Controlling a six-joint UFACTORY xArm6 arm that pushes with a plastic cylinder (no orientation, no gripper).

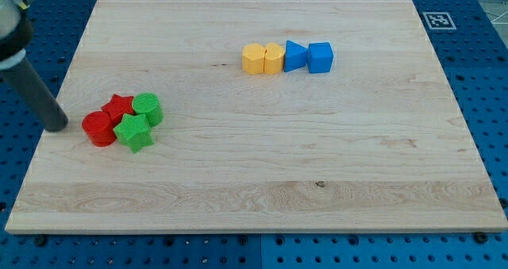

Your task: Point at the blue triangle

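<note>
Camera view, my tip (58,126) just left of red plastic cylinder (98,128), well apart from blue plastic triangle (294,55) on pale wooden worktop (262,166), bare rod tool holding nothing.

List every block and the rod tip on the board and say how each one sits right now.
my tip: left of red cylinder, apart
red cylinder: touching green star
red star: in cluster
green cylinder: in cluster
green star: in cluster
yellow blocks: touching
blue triangle: untouched, mid-row
blue cube: row's right end

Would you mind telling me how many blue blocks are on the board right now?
2. The blue triangle and the blue cube sit side by side at the right end of the row near the view's top, the cube outermost. None appear hidden.
</note>
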